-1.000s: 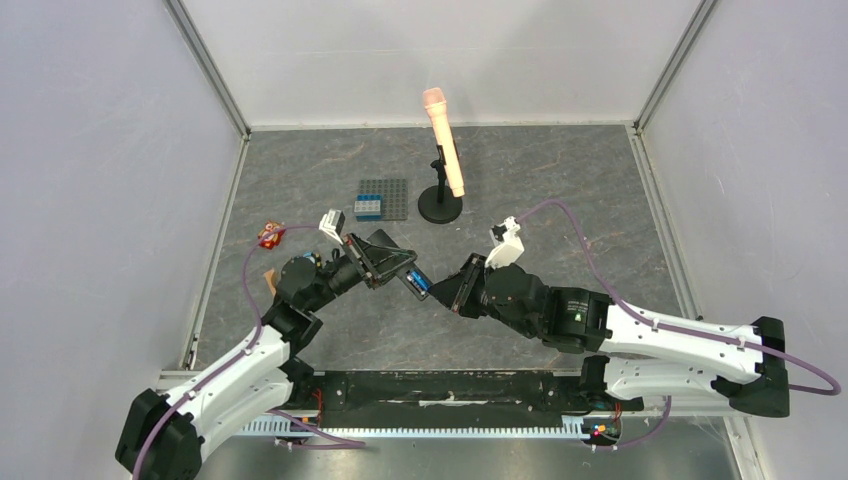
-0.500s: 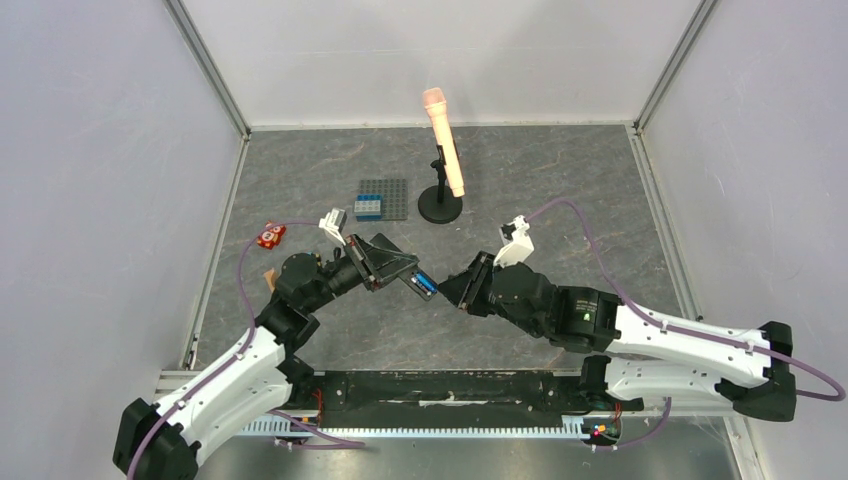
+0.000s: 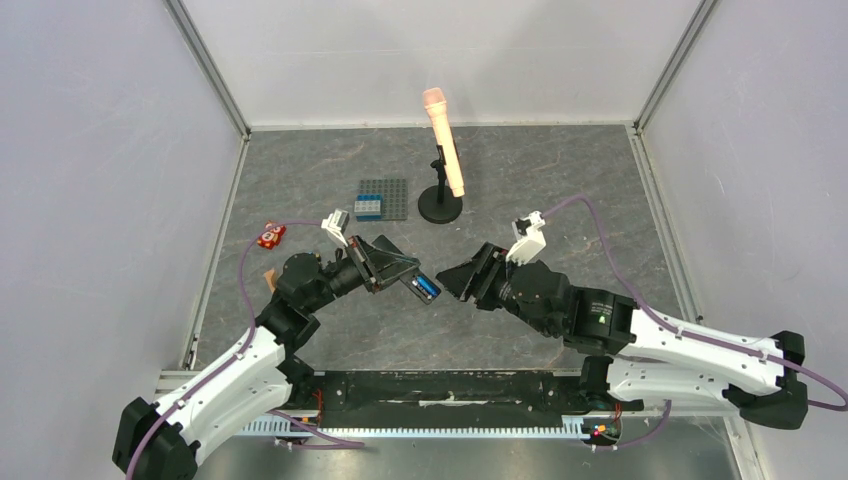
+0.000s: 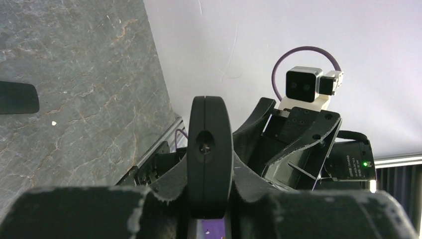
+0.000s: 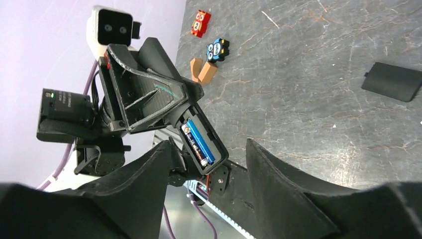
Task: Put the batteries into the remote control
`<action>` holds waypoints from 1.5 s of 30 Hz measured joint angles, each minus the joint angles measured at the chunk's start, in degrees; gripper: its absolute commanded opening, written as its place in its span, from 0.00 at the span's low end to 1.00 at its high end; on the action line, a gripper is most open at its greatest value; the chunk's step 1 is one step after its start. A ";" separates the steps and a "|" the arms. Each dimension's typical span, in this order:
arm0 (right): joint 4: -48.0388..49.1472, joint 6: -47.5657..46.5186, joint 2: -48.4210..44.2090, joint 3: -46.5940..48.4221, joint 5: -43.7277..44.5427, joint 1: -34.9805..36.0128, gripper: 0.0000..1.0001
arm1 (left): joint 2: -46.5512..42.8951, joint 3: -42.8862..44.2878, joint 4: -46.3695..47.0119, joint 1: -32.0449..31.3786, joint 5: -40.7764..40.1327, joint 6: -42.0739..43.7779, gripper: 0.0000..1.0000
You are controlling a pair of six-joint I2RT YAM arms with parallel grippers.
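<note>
The left pincer (image 3: 385, 265) pinches the remote control (image 3: 420, 285) above the desk (image 3: 560, 190) — a blue battery (image 5: 198, 141) sits in its open bay. The right pincer (image 3: 455, 285), spread and empty, faces the remote's free end — just beside it.

The left gripper (image 3: 392, 268) clamps the remote control (image 3: 412, 281), which is tilted above the table (image 3: 560, 190). A blue battery (image 3: 428, 289) lies in its open end. The right gripper (image 3: 458, 284) is just beside that end, not touching it, and its jaws seem parted. Behind them stands a peach microphone (image 3: 443, 140).
</note>
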 measured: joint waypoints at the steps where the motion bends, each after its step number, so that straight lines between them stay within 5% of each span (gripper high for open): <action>1: 0.72 -0.46 -0.02 -0.28 -0.42 -0.02 0.62 | 0.00 0.00 0.00 0.00 0.15 0.11 0.02; 26: 14.43 -24.44 0.02 -4.66 -23.87 -0.44 0.52 | 1.75 4.42 1.62 0.00 20.63 8.92 0.02; 34: 15.63 -26.03 1.55 -5.46 -28.39 -0.50 0.35 | 1.86 4.68 2.95 0.00 22.47 9.01 0.02; 43: 17.46 -25.18 1.33 -6.34 -30.49 -0.92 0.00 | 1.81 4.68 4.79 0.00 23.85 9.99 0.02; 45: 17.66 -24.72 1.33 -6.34 -30.84 -1.09 0.00 | 1.75 4.68 5.70 0.04 24.09 10.34 0.02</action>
